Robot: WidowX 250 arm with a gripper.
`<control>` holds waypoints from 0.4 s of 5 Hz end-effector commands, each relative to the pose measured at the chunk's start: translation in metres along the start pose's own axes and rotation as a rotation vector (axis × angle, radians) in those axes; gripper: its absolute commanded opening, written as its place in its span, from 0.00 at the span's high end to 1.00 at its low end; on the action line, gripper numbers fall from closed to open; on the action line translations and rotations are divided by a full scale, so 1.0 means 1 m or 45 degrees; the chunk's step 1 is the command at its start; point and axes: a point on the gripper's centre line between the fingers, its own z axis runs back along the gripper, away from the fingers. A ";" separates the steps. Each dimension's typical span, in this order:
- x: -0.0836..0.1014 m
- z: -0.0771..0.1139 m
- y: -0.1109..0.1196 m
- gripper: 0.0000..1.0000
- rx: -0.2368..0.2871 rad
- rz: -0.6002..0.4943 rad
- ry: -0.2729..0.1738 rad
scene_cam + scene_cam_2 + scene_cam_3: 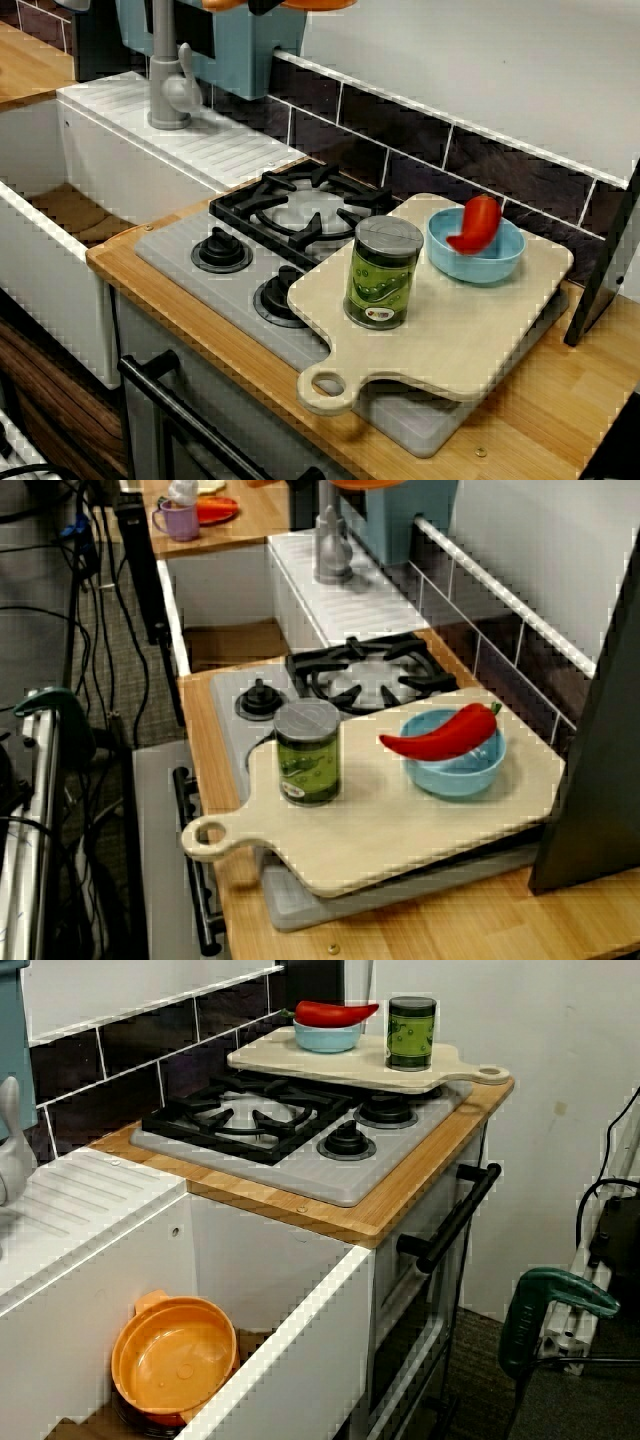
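while the claw shows in none of the three views, so that whether it is released or clenched cannot be told, the things on the counter are easy to make out. at the far left of the view from above the stove sits the white sink (50, 270), with a grey tap (170, 90) standing at the back of the ridged draining board (215, 140); the view from the sink end shows an orange pot (172, 1355) down in the basin. next comes the grey hob (175, 255) set into the wooden counter (540, 420), with a black burner grate (305, 205) at the back and two black knobs (221, 252) in front of it. further right a pale wooden cutting board (470, 340) lies flat over the right part of the hob, its looped handle pointing toward the counter's front edge. on the board's left half, near the handle end, a green can (383, 272) stands upright with a grey top. to the right of it, apart but near, a blue bowl (495, 262) sits at the board's back corner beside the dark wall tiles (420, 150). a red pepper (478, 222) rests in the bowl; in the view from the oven side it lies across the rim, its pointed tip reaching out over the board toward the can and its green stem at the other end. at the far right a dark slanted panel (603, 270) leans up from the counter just beside the board's corner.
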 end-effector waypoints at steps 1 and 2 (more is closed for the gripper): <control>0.010 0.015 0.009 1.00 0.006 0.012 -0.045; 0.010 0.015 0.009 1.00 0.001 0.012 -0.044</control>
